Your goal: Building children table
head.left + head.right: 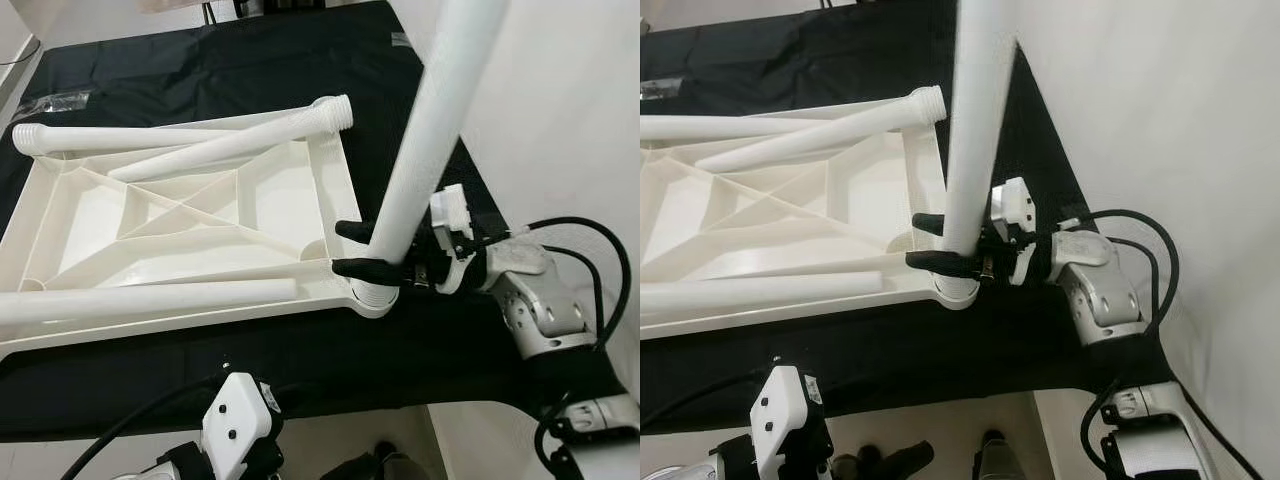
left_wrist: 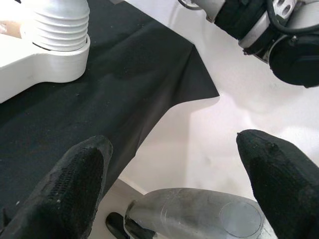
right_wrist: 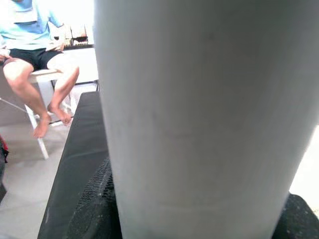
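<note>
R gripper [image 1: 366, 250] clamped on upright white leg [image 1: 425, 140], its threaded end in the near R corner socket of upside-down tabletop [image 1: 60, 215] on black cloth [image 1: 250, 350]. 3 more legs [image 1: 190, 150] lie across it. L gripper [image 2: 174, 164] low near cloth edge, fingers apart, holding nothing.

Black cloth [image 1: 250, 70] over a low surface on a pale floor [image 1: 560, 130], white tabletop [image 1: 190, 215] lying upside down on it, clear bag [image 1: 55, 100] near the far left edge.
</note>
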`<state>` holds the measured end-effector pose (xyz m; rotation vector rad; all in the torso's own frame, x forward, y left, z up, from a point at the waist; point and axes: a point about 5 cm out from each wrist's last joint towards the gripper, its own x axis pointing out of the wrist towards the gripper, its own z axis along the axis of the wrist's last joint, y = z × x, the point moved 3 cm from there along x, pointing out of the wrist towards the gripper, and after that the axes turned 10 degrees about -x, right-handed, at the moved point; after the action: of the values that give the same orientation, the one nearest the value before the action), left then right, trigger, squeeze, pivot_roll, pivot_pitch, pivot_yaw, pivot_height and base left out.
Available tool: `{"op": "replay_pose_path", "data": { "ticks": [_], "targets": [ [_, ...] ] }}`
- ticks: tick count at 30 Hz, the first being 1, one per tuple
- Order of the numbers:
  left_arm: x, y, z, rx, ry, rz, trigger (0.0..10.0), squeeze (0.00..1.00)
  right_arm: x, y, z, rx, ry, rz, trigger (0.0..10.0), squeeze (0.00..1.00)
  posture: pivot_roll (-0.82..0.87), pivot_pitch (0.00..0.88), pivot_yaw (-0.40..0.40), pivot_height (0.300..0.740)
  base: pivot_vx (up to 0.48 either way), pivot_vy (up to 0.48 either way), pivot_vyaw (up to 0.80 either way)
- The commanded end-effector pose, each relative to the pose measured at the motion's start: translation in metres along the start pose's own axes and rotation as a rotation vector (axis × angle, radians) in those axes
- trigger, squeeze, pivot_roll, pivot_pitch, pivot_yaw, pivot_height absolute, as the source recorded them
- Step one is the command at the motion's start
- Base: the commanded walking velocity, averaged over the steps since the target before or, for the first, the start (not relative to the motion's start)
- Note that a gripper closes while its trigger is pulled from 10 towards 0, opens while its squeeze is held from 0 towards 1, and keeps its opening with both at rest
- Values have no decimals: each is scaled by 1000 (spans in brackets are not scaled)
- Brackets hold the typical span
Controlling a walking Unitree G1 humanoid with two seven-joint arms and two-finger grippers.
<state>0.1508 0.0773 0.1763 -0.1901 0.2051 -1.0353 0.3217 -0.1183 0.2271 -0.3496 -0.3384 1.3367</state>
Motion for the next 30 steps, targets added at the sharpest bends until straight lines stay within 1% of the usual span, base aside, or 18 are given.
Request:
{"op": "replay_pose_path", "data": {
  "ticks": [1,2,9,14,20,21,25,26,27,28,29,30],
  "targets": [
    [-2,-3,-1,-10,15,-7,10000,0,-5,23,-43,88,132,1,10000,0,23,386,59,740,0,0,0],
    [-2,-3,-1,-10,16,-6,10000,0,-6,25,-45,68,145,2,10000,0,23,386,59,740,0,0,0],
    [-3,-2,0,-10,19,-7,10000,0,-8,30,-49,28,177,15,10000,0,25,389,64,740,0,0,0],
    [-2,-2,0,-9,20,-8,10000,0,-10,33,-51,-3,230,78,10000,0,24,388,63,740,0,0,0],
    [-1,-1,0,-8,19,-6,10000,0,-11,35,-51,-3,257,130,10000,0,23,386,60,740,0,0,0],
    [-1,-1,0,-8,18,-6,10000,0,-11,36,-51,-1,265,144,10000,0,21,386,59,740,0,0,0],
    [-1,-1,0,-7,17,-6,10000,0,-10,34,-50,16,264,133,10000,0,20,388,56,740,0,0,0],
    [0,-1,0,-8,16,-6,10000,0,-9,32,-50,44,265,113,10000,0,20,387,56,740,0,0,0],
    [0,-1,0,-8,16,-6,10000,0,-9,32,-50,44,265,113,10000,0,20,387,56,740,0,0,0],
    [0,-1,0,-8,15,-6,10000,0,-8,29,-50,87,261,81,10000,0,20,388,56,740,0,0,0],
    [0,-1,0,-8,15,-6,10000,0,-8,29,-50,87,261,81,10000,0,20,388,56,740,0,0,0],
    [0,-2,0,-8,15,-6,10000,0,-8,27,-51,114,260,60,10000,0,20,388,56,740,0,0,0]
  ]
}}
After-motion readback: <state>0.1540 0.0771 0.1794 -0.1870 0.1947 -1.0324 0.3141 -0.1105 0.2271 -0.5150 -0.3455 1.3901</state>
